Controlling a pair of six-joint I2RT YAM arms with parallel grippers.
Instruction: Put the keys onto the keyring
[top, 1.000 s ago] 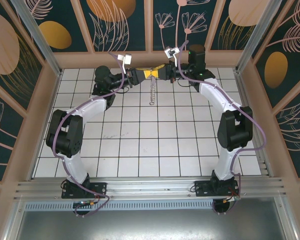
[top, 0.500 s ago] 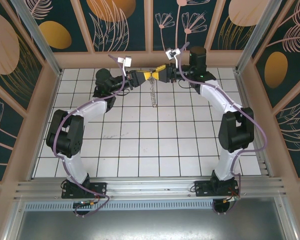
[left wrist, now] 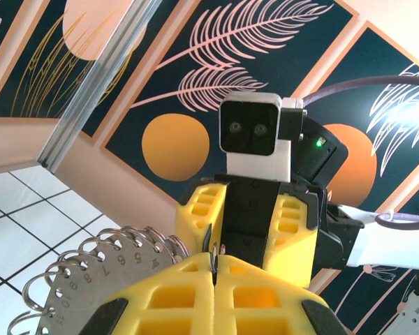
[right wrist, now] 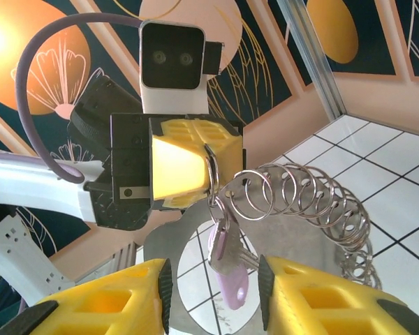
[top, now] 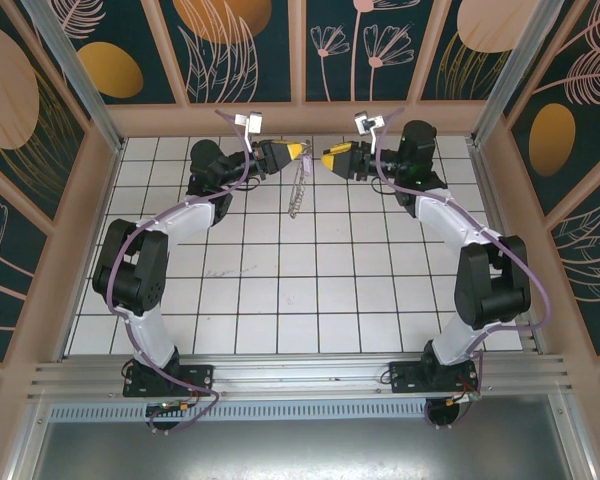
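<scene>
Now that my right hand (top: pixel 328 158) has pulled back from my left hand (top: pixel 298 150), its fingers are apart and empty. My left hand stays clamped on the keyring (top: pixel 297 187). The key (right wrist: pixel 223 272) hangs from one small ring, so I think the job is done.

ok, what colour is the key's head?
Pale lilac-pink. The key shows best in the right wrist view.

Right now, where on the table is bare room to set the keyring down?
Widest bare patch: the tiled table between the two arms, down to the near rail. Narrow bare strips run along the side walls. Crowded at the far middle, where the left gripper holds the keyring hanging close to the right gripper.
</scene>
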